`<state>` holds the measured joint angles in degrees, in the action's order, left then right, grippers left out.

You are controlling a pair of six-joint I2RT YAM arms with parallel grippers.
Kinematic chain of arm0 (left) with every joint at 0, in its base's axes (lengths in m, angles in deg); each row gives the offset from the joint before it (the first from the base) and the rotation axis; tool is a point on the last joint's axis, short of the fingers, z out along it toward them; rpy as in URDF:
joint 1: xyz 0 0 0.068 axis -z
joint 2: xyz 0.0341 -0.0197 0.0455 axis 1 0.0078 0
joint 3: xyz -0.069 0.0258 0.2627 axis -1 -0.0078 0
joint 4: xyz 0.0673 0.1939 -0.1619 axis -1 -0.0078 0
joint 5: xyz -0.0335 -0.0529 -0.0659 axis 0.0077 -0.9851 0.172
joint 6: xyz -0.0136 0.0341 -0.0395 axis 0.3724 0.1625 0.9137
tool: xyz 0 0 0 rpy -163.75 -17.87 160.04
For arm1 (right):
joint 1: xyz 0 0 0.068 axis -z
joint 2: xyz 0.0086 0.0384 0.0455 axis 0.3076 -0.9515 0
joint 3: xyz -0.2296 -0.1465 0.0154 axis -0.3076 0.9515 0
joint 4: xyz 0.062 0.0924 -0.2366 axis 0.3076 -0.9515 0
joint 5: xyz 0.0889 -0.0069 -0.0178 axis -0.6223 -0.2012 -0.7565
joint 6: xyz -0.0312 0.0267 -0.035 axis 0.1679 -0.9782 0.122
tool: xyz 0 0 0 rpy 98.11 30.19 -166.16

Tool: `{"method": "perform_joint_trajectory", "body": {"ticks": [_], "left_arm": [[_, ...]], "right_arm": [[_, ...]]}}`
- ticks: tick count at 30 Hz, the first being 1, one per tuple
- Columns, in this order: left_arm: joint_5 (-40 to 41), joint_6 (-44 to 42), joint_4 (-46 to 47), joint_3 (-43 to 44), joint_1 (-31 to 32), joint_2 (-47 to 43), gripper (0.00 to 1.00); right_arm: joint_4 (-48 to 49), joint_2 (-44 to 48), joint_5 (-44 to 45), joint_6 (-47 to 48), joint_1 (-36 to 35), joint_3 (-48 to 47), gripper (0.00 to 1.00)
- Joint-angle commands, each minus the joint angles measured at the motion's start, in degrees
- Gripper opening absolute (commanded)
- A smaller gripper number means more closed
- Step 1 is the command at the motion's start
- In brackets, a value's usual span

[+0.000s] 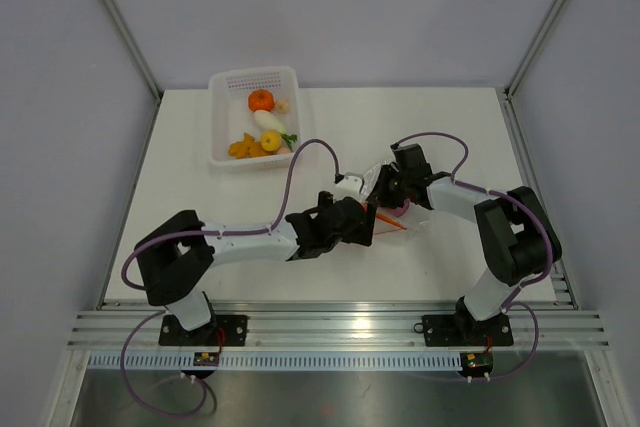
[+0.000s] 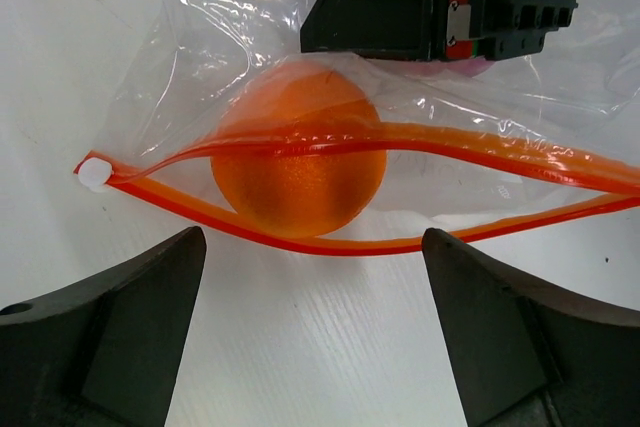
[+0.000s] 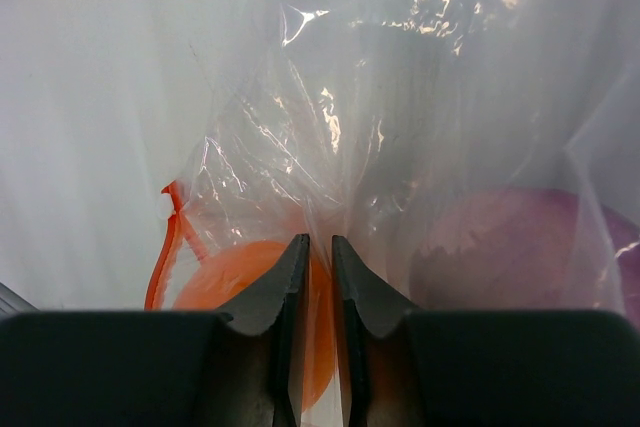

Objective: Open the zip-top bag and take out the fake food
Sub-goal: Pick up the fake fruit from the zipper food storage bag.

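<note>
The zip-top bag [image 2: 200, 67] lies on the white tabletop [image 1: 450, 127], near its middle and a little to the right, between the two arms' ends. Its red-orange zipper strip [image 2: 330, 244] is parted: the two halves bow away from each other in the middle and meet again at a small white end piece [image 2: 95, 174] on the left of the left wrist view. Just behind that open mouth, inside the clear crinkled film, sits an orange ball [image 2: 300, 162]. Deeper in the bag lies a purple-pink piece [image 3: 500, 257], blurred by the plastic.

The left tool [image 2: 312, 257] faces the mouth with its jaws spread wide, one dark finger on each side of the ball's line and just short of the zipper; it holds nothing. The right tool [image 3: 320, 257] comes in from the far side of the bag. Its jaws are pressed nearly together and pinch a fold of the bag's film, which rises wrinkled from between the fingertips, with the orange ball to one side and the purple-pink piece to the other.

Well apart, at the far left of the tabletop, stands a white perforated basket [image 1: 225, 82]. It contains an orange fruit [image 1: 261, 99], a white radish-like piece [image 1: 268, 119] and several yellow pieces [image 1: 252, 145].
</note>
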<state>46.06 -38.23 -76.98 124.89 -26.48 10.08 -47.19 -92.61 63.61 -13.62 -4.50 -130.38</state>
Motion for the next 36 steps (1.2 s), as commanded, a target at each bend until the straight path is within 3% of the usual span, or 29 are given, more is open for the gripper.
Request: {"method": "perform_joint_trajectory", "body": {"ticks": [1, 11, 36], "left_arm": [[3.39, -0.70, 4.48, 2.48, -0.05, 0.99, 0.94], [4.53, -1.93, 4.74, 4.06, -0.93, 2.58, 0.99], [-6.36, -1.84, 7.03, 8.45, -4.53, 10.66, 0.98]], "right_arm": [[0.34, 0.60, -0.27, 0.06, -0.44, -1.16, 0.22], [0.60, 0.86, -0.80, -0.03, -0.44, -0.98, 0.22], [1.48, 0.42, -1.41, -0.47, -0.44, -0.54, 0.21]]}}
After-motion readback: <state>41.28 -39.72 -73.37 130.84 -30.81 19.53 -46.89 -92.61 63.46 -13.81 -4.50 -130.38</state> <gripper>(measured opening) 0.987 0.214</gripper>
